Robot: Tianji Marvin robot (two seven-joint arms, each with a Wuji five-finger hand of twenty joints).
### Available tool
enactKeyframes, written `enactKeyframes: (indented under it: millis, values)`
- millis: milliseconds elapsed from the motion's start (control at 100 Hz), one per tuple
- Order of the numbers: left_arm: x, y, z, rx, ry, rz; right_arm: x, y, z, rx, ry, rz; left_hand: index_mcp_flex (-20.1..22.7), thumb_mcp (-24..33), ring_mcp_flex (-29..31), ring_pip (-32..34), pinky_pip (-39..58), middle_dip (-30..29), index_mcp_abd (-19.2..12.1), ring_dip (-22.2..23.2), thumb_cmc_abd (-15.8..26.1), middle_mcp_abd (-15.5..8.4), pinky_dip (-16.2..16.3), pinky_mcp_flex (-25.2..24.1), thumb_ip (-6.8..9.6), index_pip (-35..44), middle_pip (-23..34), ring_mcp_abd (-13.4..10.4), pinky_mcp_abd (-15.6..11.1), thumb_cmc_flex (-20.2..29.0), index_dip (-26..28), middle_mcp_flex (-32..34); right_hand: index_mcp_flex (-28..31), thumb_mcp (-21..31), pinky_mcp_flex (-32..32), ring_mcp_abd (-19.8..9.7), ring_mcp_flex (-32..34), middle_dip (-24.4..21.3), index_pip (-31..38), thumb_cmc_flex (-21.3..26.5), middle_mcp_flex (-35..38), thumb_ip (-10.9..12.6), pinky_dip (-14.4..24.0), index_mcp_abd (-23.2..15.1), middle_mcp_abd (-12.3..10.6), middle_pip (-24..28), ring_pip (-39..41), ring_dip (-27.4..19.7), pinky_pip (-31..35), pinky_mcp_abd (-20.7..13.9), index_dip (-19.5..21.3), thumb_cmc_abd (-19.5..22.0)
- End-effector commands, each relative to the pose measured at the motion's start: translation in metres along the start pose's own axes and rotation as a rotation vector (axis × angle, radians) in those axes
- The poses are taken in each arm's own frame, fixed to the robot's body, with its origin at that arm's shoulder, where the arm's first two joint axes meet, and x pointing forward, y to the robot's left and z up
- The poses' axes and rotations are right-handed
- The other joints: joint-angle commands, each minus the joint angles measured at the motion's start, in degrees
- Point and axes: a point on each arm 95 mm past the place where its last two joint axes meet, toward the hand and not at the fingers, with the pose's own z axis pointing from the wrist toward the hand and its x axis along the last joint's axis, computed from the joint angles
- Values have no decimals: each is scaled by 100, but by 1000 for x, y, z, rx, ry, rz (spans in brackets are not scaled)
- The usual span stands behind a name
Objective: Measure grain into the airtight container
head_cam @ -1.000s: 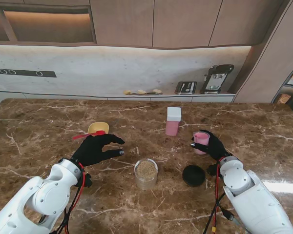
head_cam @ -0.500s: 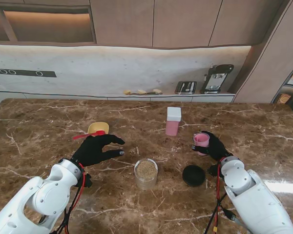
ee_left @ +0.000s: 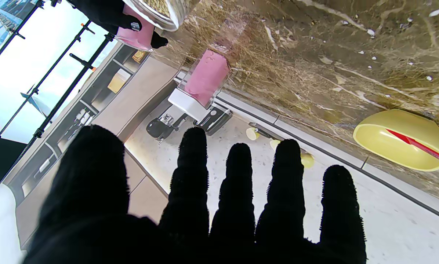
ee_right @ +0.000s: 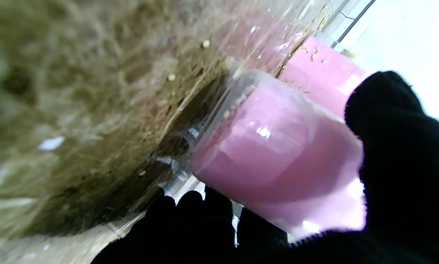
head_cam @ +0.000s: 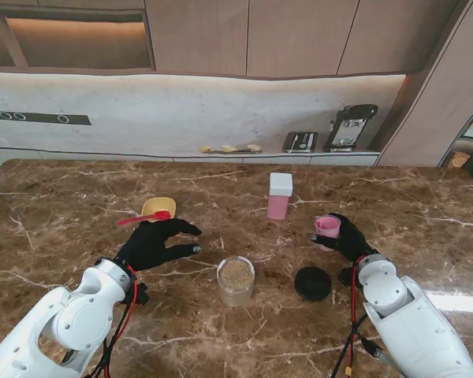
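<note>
On the table (head_cam: 63, 197), the open jar (head_cam: 236, 280) holds grain between my 2 hands. My left hand (head_cam: 154, 242) is spread, empty. My right hand (head_cam: 348, 240) wraps the pink cup (head_cam: 326, 229): light, smooth, likely slippery, so I grip its sides.

Toaster (head_cam: 299, 141), coffee machine (head_cam: 348, 126), marble table (head_cam: 63, 197)

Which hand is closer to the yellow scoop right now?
Left. The left hand rests just nearer to me than the yellow scoop; the right hand is far across, holding the pink cup.
</note>
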Motion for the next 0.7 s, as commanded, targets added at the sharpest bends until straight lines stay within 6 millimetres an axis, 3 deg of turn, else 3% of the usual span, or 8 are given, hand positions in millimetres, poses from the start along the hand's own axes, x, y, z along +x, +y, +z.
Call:
enactKeyframes:
  millis: [0,690]
  values:
    - [-1,4,-2,-12,-5,2,-22,-9,-10,25,-54,5,45,-209,-153,-188,-175,59,41,-36,218,-56,105,-120,209,-37,-127,-151,77,78,59,-176,-154,-133,-111,201,-127,18,-122,57,-79,309,310,-6,29,-42,27,144,365,1122,87,-38]
    - [-1,3,-2,-1,1,1,-29,-3,-18,4,-35,-12,20,-220,-139,-191,-226,59,60,-40,220,-66,140,-126,217,-67,-144,-148,112,8,42,-172,-809,-281,-236,327,-158,19,-959,93,-115,279,627,598,111,-12,96,440,687,1192,-289,-32]
